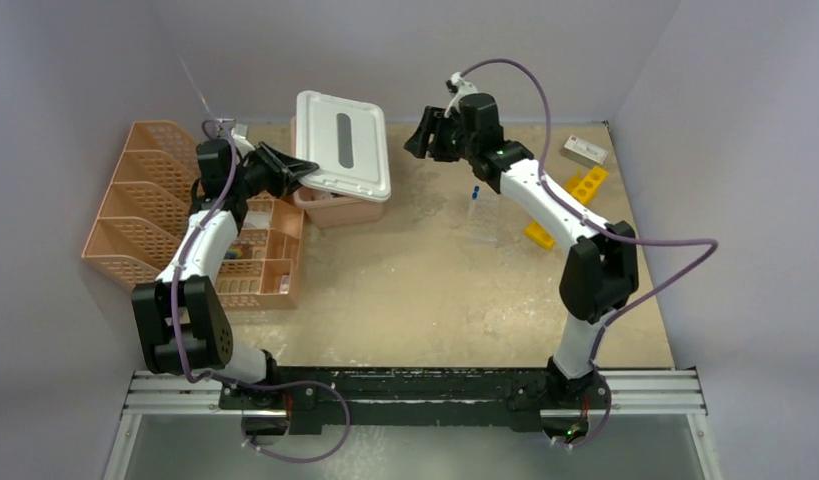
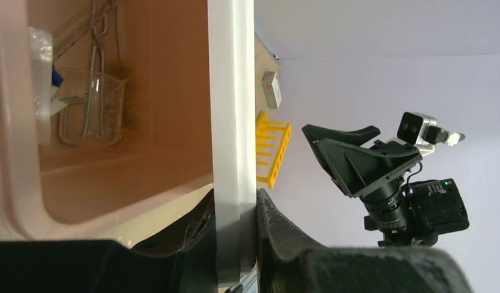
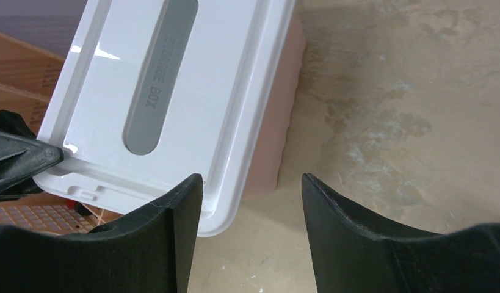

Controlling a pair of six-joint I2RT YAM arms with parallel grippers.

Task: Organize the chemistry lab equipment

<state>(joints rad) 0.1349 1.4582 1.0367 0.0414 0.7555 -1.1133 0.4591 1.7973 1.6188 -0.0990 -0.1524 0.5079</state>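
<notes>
Pinching the white lid (image 2: 232,91), left fingers (image 2: 284,238) stand apart from the beaker (image 2: 91,110).

On the table (image 1: 435,290), the bin (image 1: 330,208) sits at 11 o'clock with its lid (image 1: 345,140) askew on top and the beaker (image 2: 91,107) and tongs (image 2: 101,61) inside, the mesh file trays (image 1: 135,200) at 9 o'clock, and the holed rack (image 1: 585,185) at 2 o'clock with a small box (image 1: 583,151) just behind it.

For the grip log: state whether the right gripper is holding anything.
No, the right gripper is open, its fingers apart with nothing clamped between them.
</notes>
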